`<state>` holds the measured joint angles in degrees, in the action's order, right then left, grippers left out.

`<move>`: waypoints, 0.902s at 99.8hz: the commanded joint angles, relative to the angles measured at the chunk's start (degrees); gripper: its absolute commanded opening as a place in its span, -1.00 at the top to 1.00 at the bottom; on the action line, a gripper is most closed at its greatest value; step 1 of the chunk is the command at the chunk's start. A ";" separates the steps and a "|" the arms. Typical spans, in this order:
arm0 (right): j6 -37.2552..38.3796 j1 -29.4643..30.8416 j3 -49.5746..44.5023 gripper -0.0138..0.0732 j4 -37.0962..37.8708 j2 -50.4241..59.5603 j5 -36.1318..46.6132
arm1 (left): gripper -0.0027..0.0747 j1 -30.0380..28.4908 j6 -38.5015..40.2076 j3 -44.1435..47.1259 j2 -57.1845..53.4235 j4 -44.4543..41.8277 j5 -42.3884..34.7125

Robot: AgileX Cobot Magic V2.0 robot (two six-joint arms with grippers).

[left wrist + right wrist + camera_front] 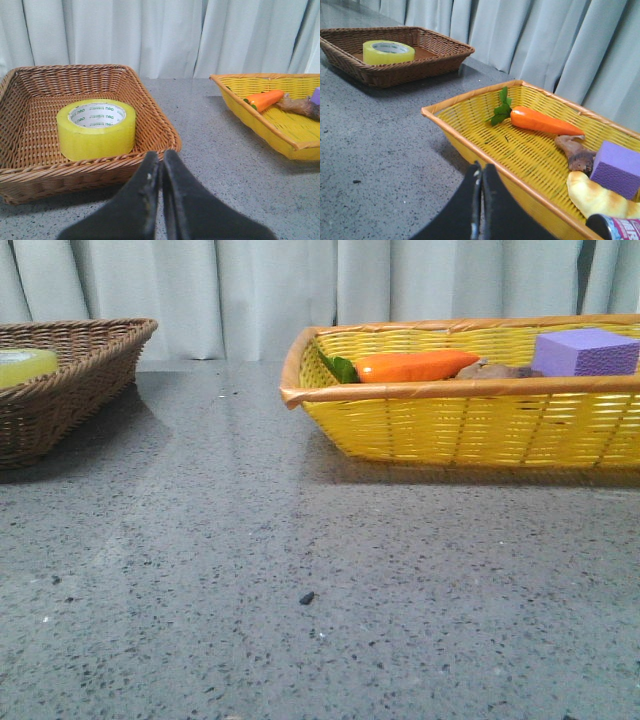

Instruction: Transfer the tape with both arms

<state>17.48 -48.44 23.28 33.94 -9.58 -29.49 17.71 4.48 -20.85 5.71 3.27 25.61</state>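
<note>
The tape [96,128], a wide yellow roll with a white core and green letters, lies flat inside the brown wicker basket [150,107]. It also shows as the tape [388,52] far off in the right wrist view, and only its top edge as the tape [25,365] in the front view. My left gripper [161,155] is shut and empty, just outside the basket's near rim, apart from the roll. My right gripper [481,167] is shut and empty, beside the yellow basket's rim [470,145]. Neither arm shows in the front view.
The yellow basket [450,430] at the right holds a toy carrot [415,366], a purple foam block [585,352], a brown root-like piece [575,152], a bread-like toy [595,197] and a can [617,227]. Grey speckled table [300,570] lies between the baskets; curtains hang behind.
</note>
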 commanded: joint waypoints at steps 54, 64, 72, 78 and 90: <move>0.17 -0.01 1.45 0.84 1.64 -0.45 2.87 | 0.98 0.59 0.12 -1.18 0.64 0.71 -4.67; 0.17 -0.01 1.45 0.84 1.64 -0.45 2.87 | 0.98 0.59 0.12 0.01 0.64 0.71 -4.98; 0.17 -0.01 1.45 0.84 1.64 -0.45 2.87 | 0.99 0.59 0.12 1.13 0.64 0.71 -4.99; 0.17 -0.01 1.45 0.84 1.64 -0.45 2.87 | 0.99 0.24 0.12 2.53 0.28 0.61 -4.99; 0.17 -0.01 1.45 0.84 1.64 -0.45 2.87 | 0.99 -2.32 0.12 6.10 -1.59 0.49 -4.87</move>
<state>17.48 -48.44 23.26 33.94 -9.48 -29.97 17.02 4.48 -15.38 4.68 3.49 25.11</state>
